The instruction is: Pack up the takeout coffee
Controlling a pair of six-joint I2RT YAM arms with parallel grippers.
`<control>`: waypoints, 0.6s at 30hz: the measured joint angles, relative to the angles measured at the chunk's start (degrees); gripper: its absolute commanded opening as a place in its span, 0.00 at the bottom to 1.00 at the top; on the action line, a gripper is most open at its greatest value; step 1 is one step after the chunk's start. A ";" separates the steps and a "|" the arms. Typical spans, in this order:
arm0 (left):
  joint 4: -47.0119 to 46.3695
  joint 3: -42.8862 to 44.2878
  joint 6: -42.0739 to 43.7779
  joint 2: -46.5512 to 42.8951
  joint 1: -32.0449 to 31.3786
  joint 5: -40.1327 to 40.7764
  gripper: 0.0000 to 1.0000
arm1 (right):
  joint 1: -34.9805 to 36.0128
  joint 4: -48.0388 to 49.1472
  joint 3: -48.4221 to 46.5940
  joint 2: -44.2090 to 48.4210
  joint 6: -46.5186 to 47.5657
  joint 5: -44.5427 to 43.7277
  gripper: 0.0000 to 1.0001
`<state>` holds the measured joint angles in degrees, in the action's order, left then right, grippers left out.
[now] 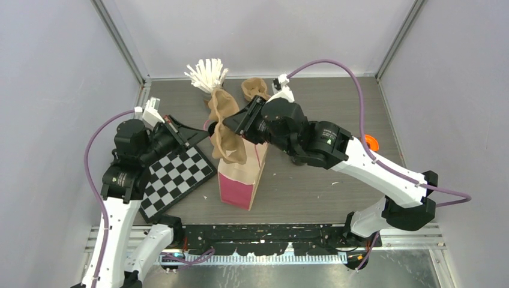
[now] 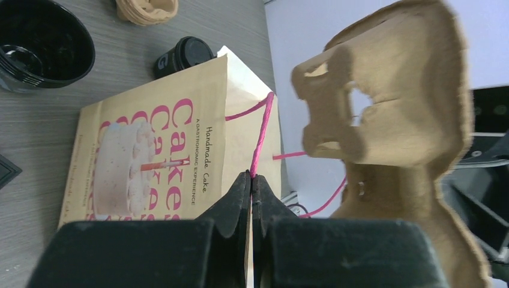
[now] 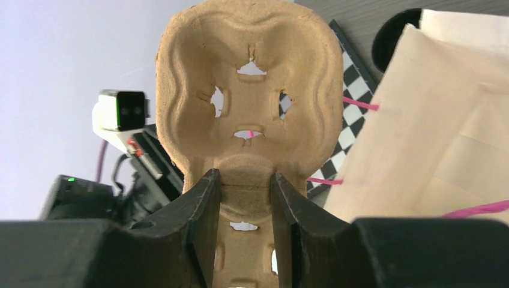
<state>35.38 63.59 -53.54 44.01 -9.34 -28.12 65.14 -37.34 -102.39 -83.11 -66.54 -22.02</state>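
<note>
Over the bag [image 1: 238,180], right arm's jaws clamp carrier [image 1: 223,120].

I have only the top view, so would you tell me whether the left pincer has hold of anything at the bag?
Observer: Yes. In the left wrist view the left pincer is shut on the pink handle of the bag.
Operator: Thank you. Where does the right pincer grip the carrier?
Observer: The right wrist view shows the right pincer clamped across the narrow middle of the carrier.
Operator: Is there a cup near the bag?
Observer: Yes, the left wrist view shows a black cup with its lid on, on the table just beyond the bag.
</note>
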 measured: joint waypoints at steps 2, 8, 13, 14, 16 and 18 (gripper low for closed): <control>-0.02 -0.31 -0.94 -1.22 0.00 0.00 0.00 | 1.70 -1.42 0.04 -0.20 0.44 -2.47 0.34; -0.37 -4.66 -5.95 -6.67 0.00 -0.46 0.00 | 4.72 -7.74 2.14 -0.07 1.16 -8.17 0.34; -0.37 -5.57 -7.69 -8.33 0.00 -0.50 0.00 | 5.31 -14.08 2.89 -0.07 1.16 -12.46 0.33; -0.37 -5.73 -7.89 -8.48 0.00 -0.55 0.00 | 5.31 -14.95 2.86 -0.07 1.27 -13.20 0.33; -0.39 -6.29 -8.57 -8.92 0.00 -0.70 0.00 | 5.33 -16.15 2.73 -0.11 1.86 -14.47 0.33; -0.42 -7.13 -9.16 -9.42 0.00 -0.92 0.00 | 5.38 -17.42 2.23 -0.42 2.58 -15.58 0.33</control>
<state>34.96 56.47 -62.70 34.59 -9.34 -29.04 70.52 -54.76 -100.16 -83.53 -63.96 -37.60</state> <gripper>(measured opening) 0.010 0.386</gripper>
